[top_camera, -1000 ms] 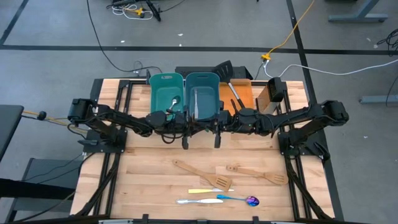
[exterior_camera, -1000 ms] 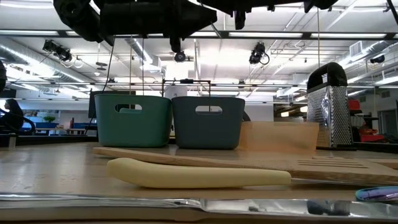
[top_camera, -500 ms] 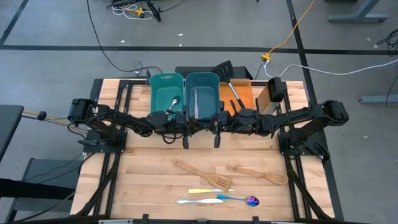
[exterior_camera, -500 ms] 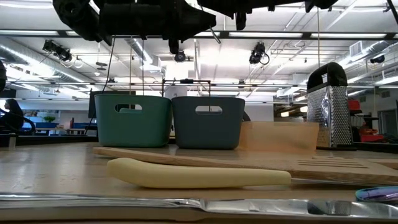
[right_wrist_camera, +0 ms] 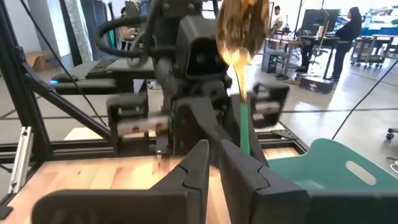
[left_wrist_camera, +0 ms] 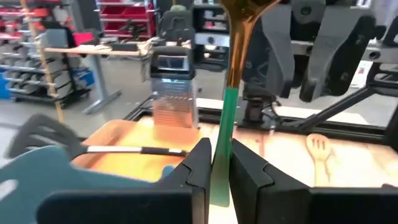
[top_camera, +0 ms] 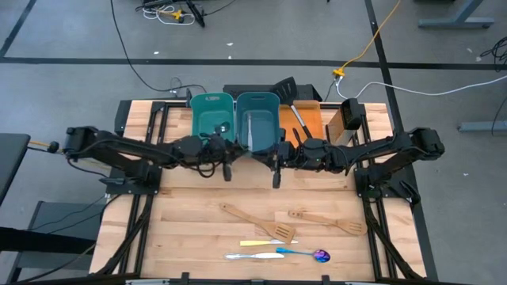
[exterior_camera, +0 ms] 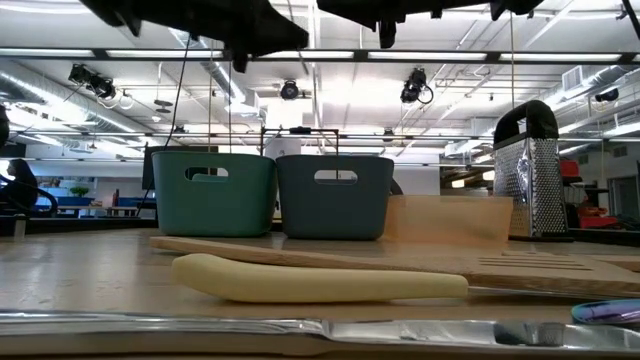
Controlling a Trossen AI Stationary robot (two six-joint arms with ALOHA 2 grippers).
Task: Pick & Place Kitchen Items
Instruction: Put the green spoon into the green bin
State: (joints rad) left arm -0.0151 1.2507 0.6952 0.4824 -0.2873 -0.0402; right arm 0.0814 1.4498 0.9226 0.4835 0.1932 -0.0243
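Between the jaws of the left gripper (left_wrist_camera: pixel 221 149) we found the gold-bowled, green-handled spoon (left_wrist_camera: pixel 231 74), pinched low on the handle with the bowl standing above them. We judged this grip suited to carrying it to the teal plastic bin (top_camera: pixel 212 119). The right gripper (right_wrist_camera: pixel 214 149) hung alongside, its jaws parted by a slit, nothing visibly between them.
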